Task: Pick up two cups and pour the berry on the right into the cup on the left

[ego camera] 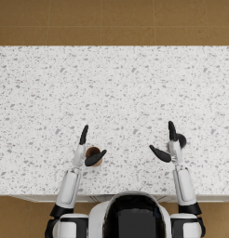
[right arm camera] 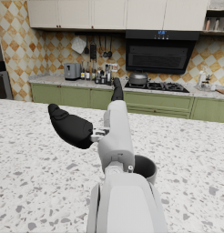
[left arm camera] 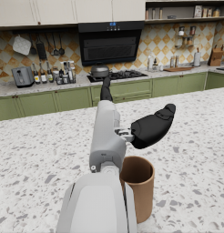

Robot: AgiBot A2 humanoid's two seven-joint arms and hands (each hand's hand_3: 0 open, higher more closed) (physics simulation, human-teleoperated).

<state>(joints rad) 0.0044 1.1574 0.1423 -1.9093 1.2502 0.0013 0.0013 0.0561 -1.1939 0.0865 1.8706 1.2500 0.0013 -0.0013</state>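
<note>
A brown cup (ego camera: 92,153) stands upright near the front of the speckled counter (ego camera: 116,88). My left hand (ego camera: 80,152) is open right beside it, with the thumb (ego camera: 96,159) lying over its near rim. The left wrist view shows the brown cup (left arm camera: 138,187) empty, below the thumb (left arm camera: 152,127) of that hand (left arm camera: 109,132). A dark grey cup (ego camera: 181,139) stands on the right. My right hand (ego camera: 172,148) is open against its left side, thumb pointing away from it. In the right wrist view the grey cup (right arm camera: 145,167) peeks out beside this hand (right arm camera: 114,129). No berry shows.
The counter's front edge (ego camera: 111,197) runs close under both forearms. Brown floor (ego camera: 111,21) lies beyond its far edge. In the wrist views green cabinets (left arm camera: 54,98) and a stove (right arm camera: 152,86) stand far behind.
</note>
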